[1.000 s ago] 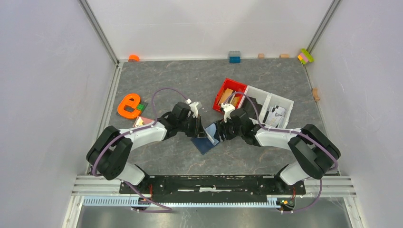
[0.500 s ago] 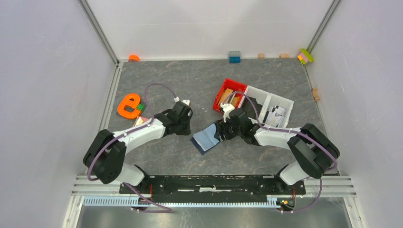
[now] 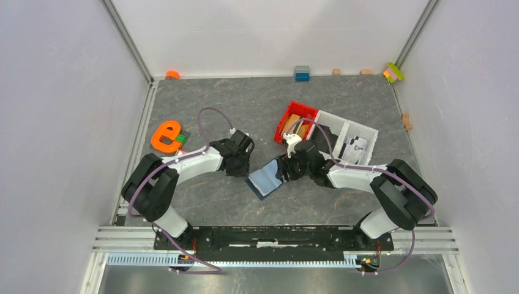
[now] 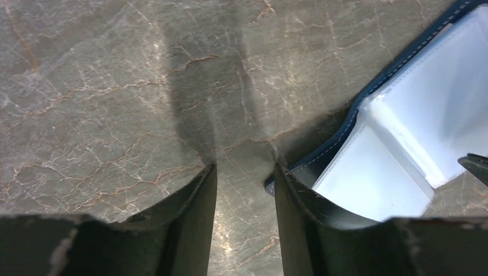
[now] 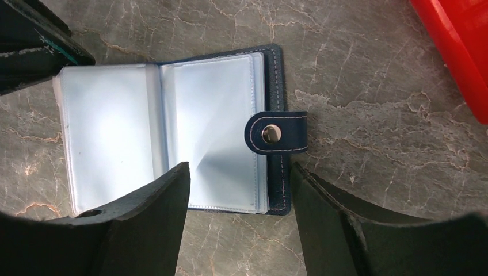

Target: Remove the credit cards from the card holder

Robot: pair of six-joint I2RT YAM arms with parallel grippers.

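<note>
The card holder (image 5: 172, 132), propped up a second ago, now lies open beneath the right hand (image 5: 239, 171), which is spread wide. The left hand (image 4: 243, 172) has backed off just beside it, parted and holding nothing.

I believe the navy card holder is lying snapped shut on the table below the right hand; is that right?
Not quite: the card holder is lying open on the table below the right hand, with its clear pockets spread and its snap tab undone. The right wrist view shows this.
</note>
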